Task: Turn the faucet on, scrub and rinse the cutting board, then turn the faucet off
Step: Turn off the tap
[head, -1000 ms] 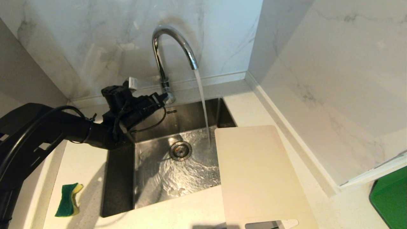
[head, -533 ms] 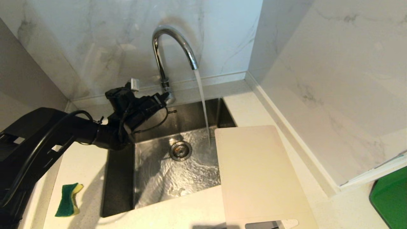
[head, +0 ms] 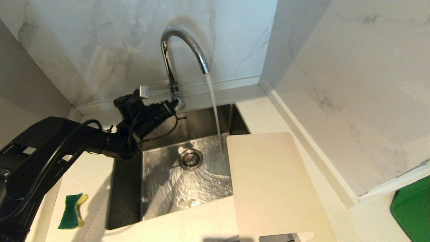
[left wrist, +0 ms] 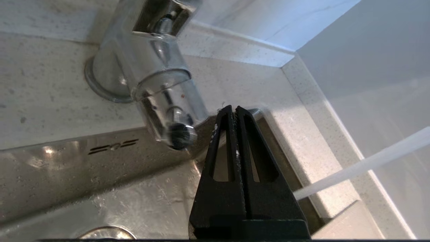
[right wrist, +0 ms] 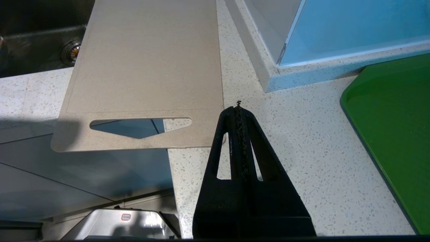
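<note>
Head view, sink [head: 127, 188] holding running water, left gripper [head: 173, 104] pressed together beside faucet [head: 181, 43]

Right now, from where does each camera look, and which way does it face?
Head view: above, facing down at sink, faucet, cutting board; left arm shows.
Left wrist view: behind the shut left gripper, facing the faucet base.
Right wrist view: behind the shut right gripper, facing counter and board.
Shared: the board, head and right wrist.
</note>
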